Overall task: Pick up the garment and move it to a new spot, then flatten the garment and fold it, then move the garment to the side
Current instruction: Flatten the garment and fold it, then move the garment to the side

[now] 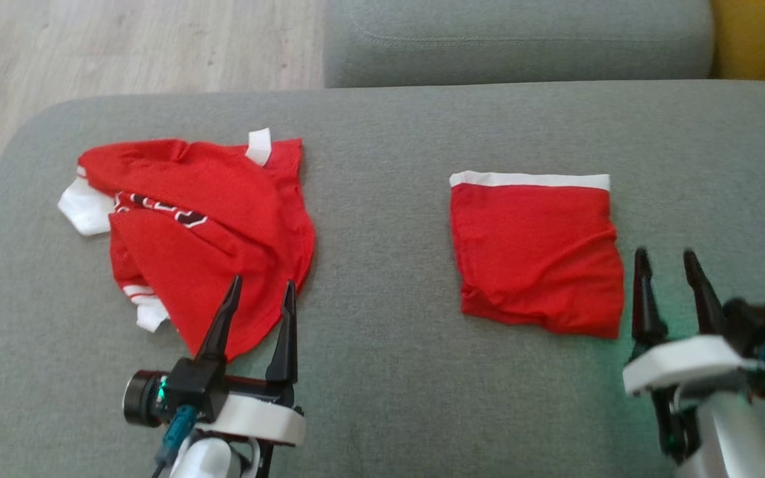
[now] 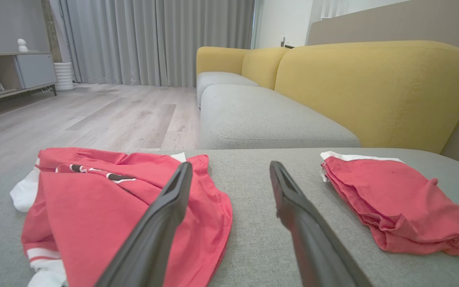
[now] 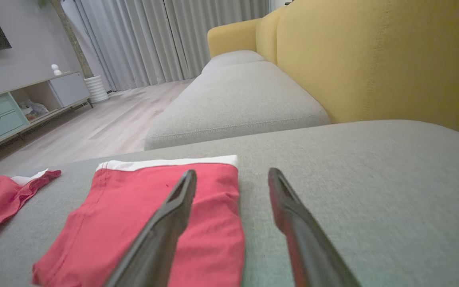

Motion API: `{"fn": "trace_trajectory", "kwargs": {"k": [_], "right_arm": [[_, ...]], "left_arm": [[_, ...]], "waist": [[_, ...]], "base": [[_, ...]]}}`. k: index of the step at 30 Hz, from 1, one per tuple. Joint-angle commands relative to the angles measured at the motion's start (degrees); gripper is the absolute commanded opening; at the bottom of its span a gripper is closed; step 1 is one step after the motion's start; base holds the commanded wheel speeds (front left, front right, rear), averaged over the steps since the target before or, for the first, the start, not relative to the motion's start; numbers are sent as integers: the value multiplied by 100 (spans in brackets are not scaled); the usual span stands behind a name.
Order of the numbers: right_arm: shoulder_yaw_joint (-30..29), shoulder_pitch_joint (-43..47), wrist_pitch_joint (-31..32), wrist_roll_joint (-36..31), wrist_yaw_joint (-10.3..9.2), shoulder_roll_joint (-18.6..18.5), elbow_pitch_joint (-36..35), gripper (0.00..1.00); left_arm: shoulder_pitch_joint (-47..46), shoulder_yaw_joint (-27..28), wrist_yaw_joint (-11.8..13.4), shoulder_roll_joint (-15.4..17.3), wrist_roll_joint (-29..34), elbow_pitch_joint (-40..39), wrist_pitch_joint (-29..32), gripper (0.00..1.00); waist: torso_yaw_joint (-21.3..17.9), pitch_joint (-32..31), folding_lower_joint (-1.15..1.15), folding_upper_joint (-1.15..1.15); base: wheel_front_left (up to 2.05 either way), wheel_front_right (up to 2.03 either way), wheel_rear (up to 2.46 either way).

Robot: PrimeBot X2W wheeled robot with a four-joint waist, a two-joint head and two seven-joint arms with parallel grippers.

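A crumpled red jersey (image 1: 203, 226) with white trim and lettering lies on the left of the grey sofa cushion (image 1: 382, 279); it also fills the lower left of the left wrist view (image 2: 106, 207). To the right lies a folded red garment (image 1: 538, 255) with a white band along its far edge, seen too in the other views (image 2: 397, 203) (image 3: 150, 223). My left gripper (image 1: 261, 285) is open, its tips over the jersey's near edge, nothing between the fingers. My right gripper (image 1: 667, 255) is open and empty, just right of the folded garment's near corner.
A second grey cushion (image 1: 515, 40) lies beyond, with a yellow backrest (image 2: 373, 87) on the right. Wooden floor (image 1: 123, 46) runs off the cushion's far left edge. A cabinet (image 3: 22, 107) and curtains stand across the room. Bare cushion lies between the two garments.
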Motion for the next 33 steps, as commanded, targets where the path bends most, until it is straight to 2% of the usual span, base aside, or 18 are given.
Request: {"fn": "trace_trajectory", "kwargs": {"k": [1,7,19,26,33], "right_arm": [[161,29,-62,-5,-4,10,-283,100],[134,347,-62,153,-4,10,-505,100],[231,328,-62,209,-4,10,-531,100],[169,-124,144,236,-4,10,-403,100],[63,-893,783,84,-4,10,269,100]], "left_arm": [[-92,223,29,17,7,-212,-55,100],[-24,262,42,17,4,-223,-55,100],[-64,287,27,17,9,-232,-55,100],[-183,275,-30,17,61,-281,-55,100],[-415,219,-105,17,74,-256,-55,100]], "waist": [[-69,-29,1,0],[-163,-41,1,0],[-148,6,1,0],[-64,331,1,0],[147,689,1,0]], "base": [[0,0,0],[0,0,0],[0,0,0],[0,0,0],[0,0,0]]}}
